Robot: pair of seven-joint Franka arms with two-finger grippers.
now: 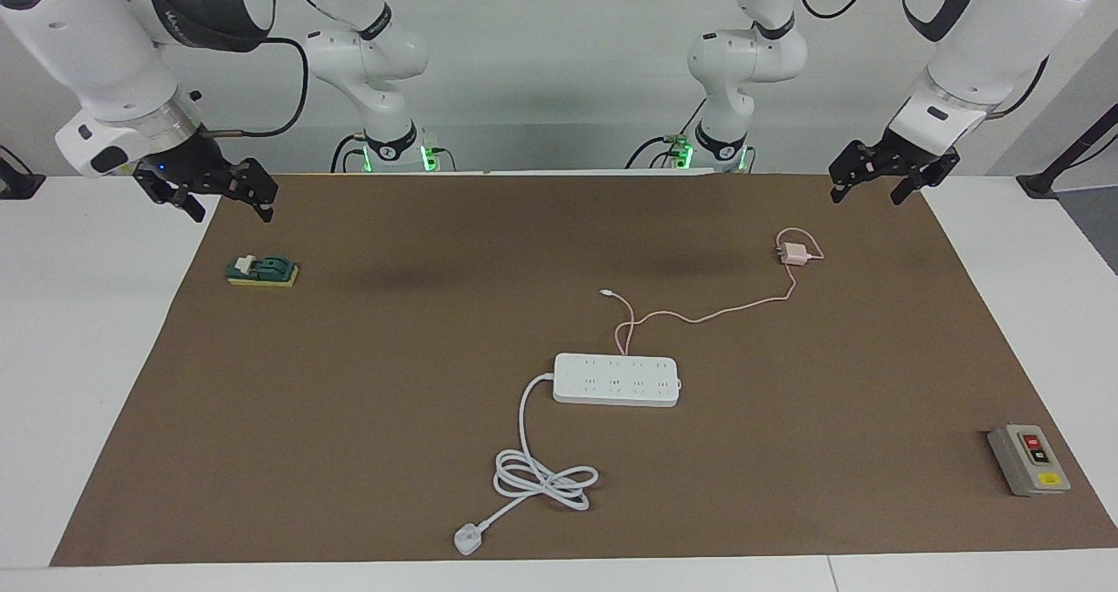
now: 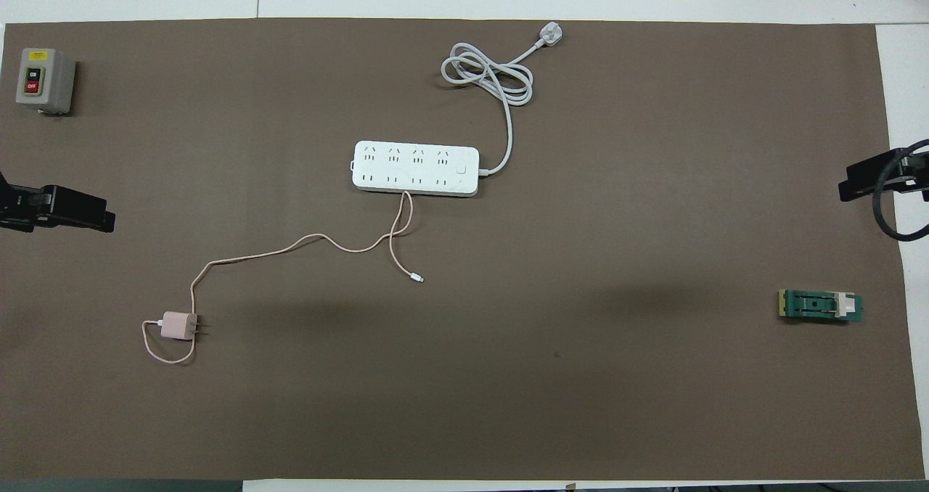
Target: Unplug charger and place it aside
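Observation:
The charger (image 1: 793, 254) (image 2: 178, 326), a small pale pink cube, lies on the brown mat with its metal prongs bare, in no socket. It rests nearer to the robots than the white power strip (image 1: 616, 380) (image 2: 416, 168), toward the left arm's end. Its thin pink cable (image 1: 716, 313) (image 2: 290, 245) loops up to the strip's side and ends in a free connector (image 1: 605, 292) (image 2: 417, 279). My left gripper (image 1: 869, 195) (image 2: 101, 216) hangs open and empty over the mat's edge beside the charger. My right gripper (image 1: 231, 212) (image 2: 853, 183) waits open over the mat's other end.
The power strip's thick white cord (image 1: 546, 478) (image 2: 486, 71) coils farther from the robots and ends in a white plug (image 1: 467, 540) (image 2: 549, 36). A grey switch box (image 1: 1029, 459) (image 2: 43, 80) sits at the left arm's end. A green block (image 1: 262, 271) (image 2: 820, 306) lies below the right gripper.

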